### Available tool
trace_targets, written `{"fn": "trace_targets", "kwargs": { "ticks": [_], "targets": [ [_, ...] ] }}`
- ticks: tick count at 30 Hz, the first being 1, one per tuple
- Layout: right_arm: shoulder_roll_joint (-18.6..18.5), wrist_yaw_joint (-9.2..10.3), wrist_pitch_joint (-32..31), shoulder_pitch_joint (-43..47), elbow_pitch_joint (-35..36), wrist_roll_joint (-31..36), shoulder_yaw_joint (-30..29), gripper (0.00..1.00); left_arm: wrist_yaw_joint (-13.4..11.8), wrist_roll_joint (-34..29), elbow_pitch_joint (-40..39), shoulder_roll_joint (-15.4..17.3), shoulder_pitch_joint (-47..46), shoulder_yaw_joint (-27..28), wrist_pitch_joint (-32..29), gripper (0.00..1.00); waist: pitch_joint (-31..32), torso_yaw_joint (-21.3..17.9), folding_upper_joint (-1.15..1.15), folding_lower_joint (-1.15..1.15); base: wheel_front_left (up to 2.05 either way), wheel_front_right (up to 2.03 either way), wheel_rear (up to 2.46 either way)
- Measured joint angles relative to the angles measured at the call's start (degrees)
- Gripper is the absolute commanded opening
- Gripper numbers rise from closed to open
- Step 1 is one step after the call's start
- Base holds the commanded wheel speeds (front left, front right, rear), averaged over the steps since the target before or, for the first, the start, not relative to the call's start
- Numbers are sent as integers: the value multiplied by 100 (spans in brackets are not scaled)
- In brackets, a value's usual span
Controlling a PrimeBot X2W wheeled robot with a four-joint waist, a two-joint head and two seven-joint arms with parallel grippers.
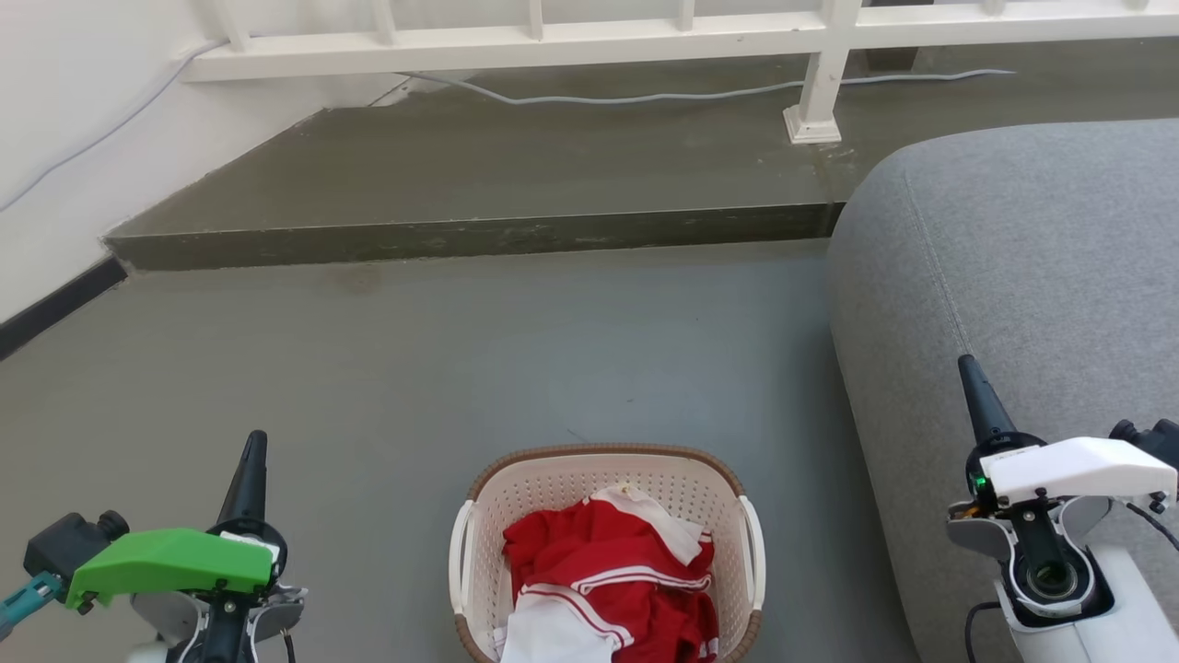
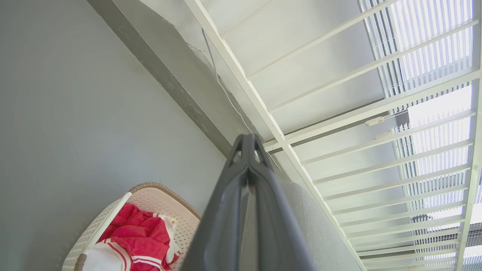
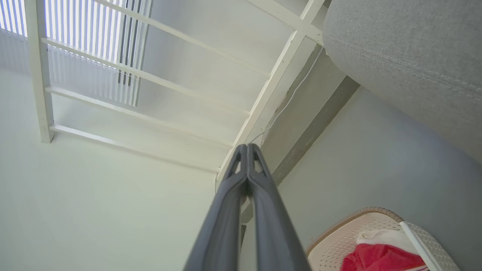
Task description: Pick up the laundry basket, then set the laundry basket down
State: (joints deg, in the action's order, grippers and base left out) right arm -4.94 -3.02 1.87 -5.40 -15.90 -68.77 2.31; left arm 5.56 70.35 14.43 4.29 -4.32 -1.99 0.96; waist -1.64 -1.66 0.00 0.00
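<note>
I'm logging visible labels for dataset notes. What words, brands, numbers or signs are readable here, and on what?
No readable text anywhere in these pictures.
laundry basket: plain, no label visible.
red and white garment: white stripes, no lettering visible.
left gripper with its green cover: no legible markings.
right gripper with its white cover: no legible markings.
</note>
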Motion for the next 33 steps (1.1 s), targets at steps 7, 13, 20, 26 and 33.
{"fn": "trace_targets", "kwargs": {
  "ticks": [7,13,20,26,33],
  "targets": [
    [33,-59,-109,2,-3,-417,-132,0,4,365,18,-32,-1,79,-99,0,25,28,0,0,0,0,0],
    [52,-120,-220,4,-9,-829,-260,0,24,724,38,-65,-1,194,-208,0,50,56,0,0,0,0,0],
    [79,-202,-345,6,-14,-1293,-419,0,62,1134,68,-121,-1,297,-359,0,80,89,0,0,0,0,0],
    [99,-254,-453,7,-18,-1689,-558,0,83,1490,104,-134,-1,398,-457,0,104,117,0,0,0,0,0],
    [123,-352,-576,9,-20,-2170,-712,0,125,1924,135,-155,-2,530,-597,0,133,149,0,0,0,0,0]
  ]
}}
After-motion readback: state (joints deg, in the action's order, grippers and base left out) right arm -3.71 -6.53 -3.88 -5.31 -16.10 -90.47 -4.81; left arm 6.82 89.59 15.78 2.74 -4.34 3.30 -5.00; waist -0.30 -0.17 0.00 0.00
